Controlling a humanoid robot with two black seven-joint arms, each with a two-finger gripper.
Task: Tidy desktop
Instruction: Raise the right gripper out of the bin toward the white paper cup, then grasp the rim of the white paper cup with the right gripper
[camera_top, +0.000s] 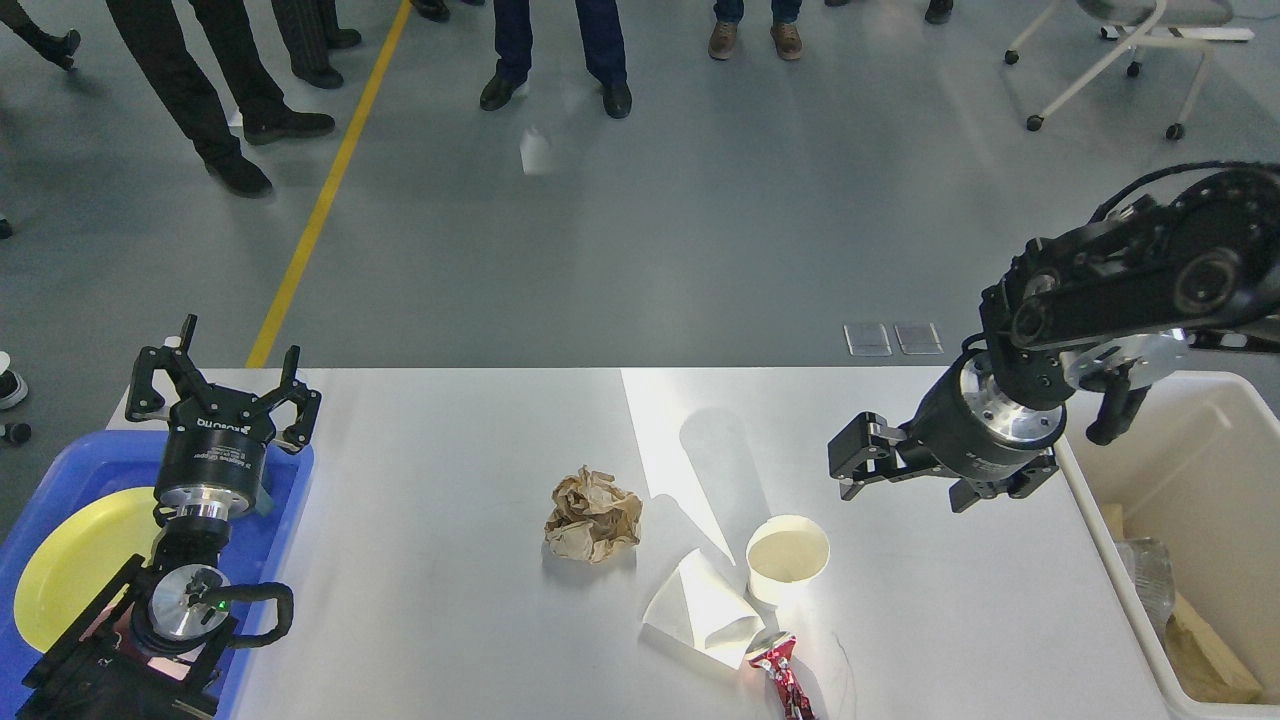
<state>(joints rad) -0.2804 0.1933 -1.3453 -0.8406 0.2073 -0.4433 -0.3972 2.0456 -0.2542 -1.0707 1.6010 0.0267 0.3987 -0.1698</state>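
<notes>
The white desktop (430, 620) holds a crumpled ball of brown paper (592, 515) near its middle. To its right stands an upright white paper cup (787, 556). A white paper cone (703, 610) lies on its side just left of the cup, and a red wrapper (785, 678) lies at the front edge. My right gripper (915, 478) hovers open above the table, up and to the right of the cup, holding nothing. At the left, over the blue tray, my left gripper (224, 388) points away from me, open and empty.
A blue tray (292, 478) with a yellow plate (70, 560) sits at the left edge under my left arm. A cream-white bin (1195, 470) with scraps inside stands off the right edge. People's legs and a wheeled chair (1120, 60) are on the floor beyond.
</notes>
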